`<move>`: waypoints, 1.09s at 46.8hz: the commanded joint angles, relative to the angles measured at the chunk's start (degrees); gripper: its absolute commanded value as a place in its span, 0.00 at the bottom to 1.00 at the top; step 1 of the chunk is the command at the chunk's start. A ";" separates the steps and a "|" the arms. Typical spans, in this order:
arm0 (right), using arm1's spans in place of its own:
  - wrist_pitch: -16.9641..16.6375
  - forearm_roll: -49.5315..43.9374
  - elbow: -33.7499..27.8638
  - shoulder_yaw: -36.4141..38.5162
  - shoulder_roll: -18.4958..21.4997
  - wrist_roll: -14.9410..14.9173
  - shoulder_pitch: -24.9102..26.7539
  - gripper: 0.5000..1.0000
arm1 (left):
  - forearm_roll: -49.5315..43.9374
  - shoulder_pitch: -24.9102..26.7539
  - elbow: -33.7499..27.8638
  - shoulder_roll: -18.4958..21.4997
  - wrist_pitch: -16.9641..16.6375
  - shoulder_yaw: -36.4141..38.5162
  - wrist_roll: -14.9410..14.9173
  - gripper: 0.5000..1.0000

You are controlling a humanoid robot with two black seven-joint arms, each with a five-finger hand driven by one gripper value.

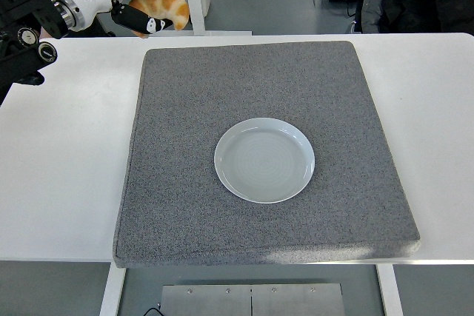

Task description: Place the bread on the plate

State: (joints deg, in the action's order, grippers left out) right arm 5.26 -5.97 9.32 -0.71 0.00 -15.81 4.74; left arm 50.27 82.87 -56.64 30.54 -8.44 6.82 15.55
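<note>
The white table [67,160] is spread below and to the right of the left hand [144,7], and most of its middle is covered by a grey mat [185,183] whose far left corner is found just beneath and slightly right of that hand. An empty pale plate [264,159] is seen lying flat on the mat near its centre, well apart from the hand, off to its lower right. The left arm [44,12], black at the joints and white along the forearm, is brought in from the upper left edge, and the hand at its end is held raised in the air at the picture's top. The bread [164,4], a golden croissant-like roll, is clamped in that hand, the dark fingers [133,16] being closed around its underside while its curved end is left protruding to the hand's right. The bread is touched by neither mat nor plate.
</note>
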 commanded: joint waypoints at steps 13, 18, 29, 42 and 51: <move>0.01 0.00 0.00 0.00 0.00 -0.01 0.00 1.00 | 0.00 3.52 -0.05 -11.20 -0.09 0.12 -1.84 0.00; 0.01 0.00 0.00 0.00 0.00 -0.01 0.00 1.00 | 0.09 4.57 -0.05 -14.10 -0.09 0.12 -1.93 0.00; 0.01 0.00 0.00 0.00 0.00 -0.01 0.00 1.00 | 0.53 5.89 -2.42 -18.50 -0.17 0.12 -1.84 0.00; 0.01 0.00 0.00 0.00 0.00 -0.01 0.00 1.00 | 3.60 3.61 -11.12 -17.80 -0.61 3.28 -1.75 0.00; 0.01 0.00 0.00 0.00 0.00 -0.01 0.00 1.00 | 7.56 -0.96 -11.39 -16.22 -0.70 3.55 -1.22 0.00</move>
State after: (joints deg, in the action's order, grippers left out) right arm 5.27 -5.98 9.32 -0.66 0.00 -15.82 4.75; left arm 56.67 83.15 -68.03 13.83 -9.17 10.38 14.13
